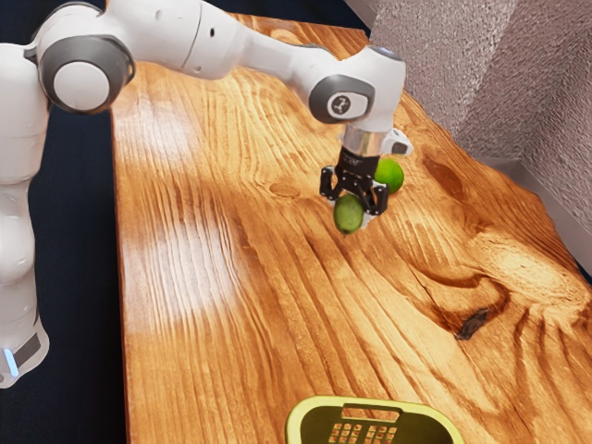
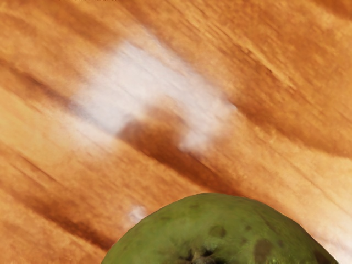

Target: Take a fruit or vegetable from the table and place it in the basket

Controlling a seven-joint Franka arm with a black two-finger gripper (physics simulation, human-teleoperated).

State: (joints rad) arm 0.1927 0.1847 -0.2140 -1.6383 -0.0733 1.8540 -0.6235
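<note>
My gripper (image 1: pixel 352 205) is over the middle of the table in the exterior view, with its fingers on two sides of a green oval fruit (image 1: pixel 349 215), shut on it. The fruit hangs from the fingertips, its lower end pointing down. In the wrist view the green fruit (image 2: pixel 220 234), dark-spotted and with a stem scar, bulges up from the lower edge. A yellow-green basket (image 1: pixel 319 404) stands at the exterior view's bottom edge, partly cut off.
Another green round fruit (image 1: pixel 391 176) lies just behind the gripper, partly covered by it. The wooden table (image 1: pixel 213 324) has a dark knot toward the exterior view's right, and a grey textured wall (image 1: pixel 490 92) rises beyond its far edge.
</note>
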